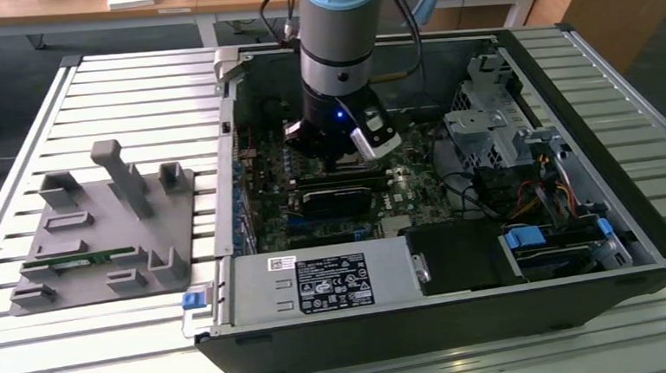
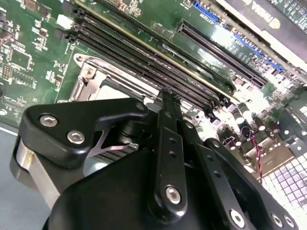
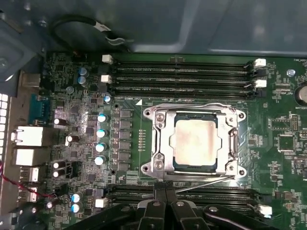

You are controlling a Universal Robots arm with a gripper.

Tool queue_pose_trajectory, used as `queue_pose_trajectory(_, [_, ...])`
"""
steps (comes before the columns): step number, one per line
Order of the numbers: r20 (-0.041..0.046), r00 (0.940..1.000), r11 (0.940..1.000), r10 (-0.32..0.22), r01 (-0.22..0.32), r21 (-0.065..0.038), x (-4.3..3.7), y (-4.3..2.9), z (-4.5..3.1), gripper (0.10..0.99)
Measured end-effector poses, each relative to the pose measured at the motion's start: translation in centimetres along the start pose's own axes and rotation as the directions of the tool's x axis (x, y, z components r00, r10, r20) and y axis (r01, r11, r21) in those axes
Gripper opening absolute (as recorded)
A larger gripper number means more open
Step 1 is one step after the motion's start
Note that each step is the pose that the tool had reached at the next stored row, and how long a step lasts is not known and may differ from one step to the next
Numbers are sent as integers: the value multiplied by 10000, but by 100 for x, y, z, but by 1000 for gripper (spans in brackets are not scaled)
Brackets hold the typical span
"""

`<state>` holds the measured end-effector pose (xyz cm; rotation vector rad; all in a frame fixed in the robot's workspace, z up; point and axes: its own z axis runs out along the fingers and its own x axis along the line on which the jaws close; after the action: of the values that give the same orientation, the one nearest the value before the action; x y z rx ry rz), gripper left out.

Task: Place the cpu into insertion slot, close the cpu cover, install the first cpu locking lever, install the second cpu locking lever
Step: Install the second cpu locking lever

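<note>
In the exterior view, the robot arm reaches down into an open computer case that lies on a slatted table. The end effector hangs low over the green board inside the case. A grey holder with pegs sits on the table, on the exterior view's left, close beside the case. The first wrist view looks straight down at the board. There the cpu lies flat in the insertion slot, with its dull silver top facing up. The cpu cover is down around the chip, and the chip shows through its big square hole. A thin metal lever lies slanted along one side of the cover. Long black memory slots run on two sides of the slot. In both wrist views the black fingers of the end effector sit pressed together with nothing between them, just beside the cover's edge. The second wrist view shows a corner of the cover past the fingers.
</note>
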<state>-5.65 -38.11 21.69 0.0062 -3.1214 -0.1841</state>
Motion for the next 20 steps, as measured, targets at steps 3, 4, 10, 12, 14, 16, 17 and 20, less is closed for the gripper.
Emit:
queue_pose_trajectory(3, [-2, 10000, 10000, 0, 0, -3, 9, -6, 43, 106])
queue_pose_trajectory(4, [-2, 10000, 10000, -1, 1, -4, 10, -8, 60, 106])
queue_pose_trajectory(10, [-2, 10000, 9999, -2, 2, -106, 21, -35, 101, 106])
queue_pose_trajectory(12, [0, 10000, 9998, -3, 3, -188, 32, -62, 100, 106])
queue_pose_trajectory(14, [0, 10000, 9996, -4, 4, -295, 41, -88, 98, 106])
queue_pose_trajectory(16, [1, 10000, 9994, -4, 4, -360, 64, -103, 95, 106])
queue_pose_trajectory(17, [3, 10000, 9993, -6, 6, -386, 79, -109, 95, 106])
queue_pose_trajectory(20, [10, 10000, 9987, -11, 11, -512, 112, -138, 93, 106])
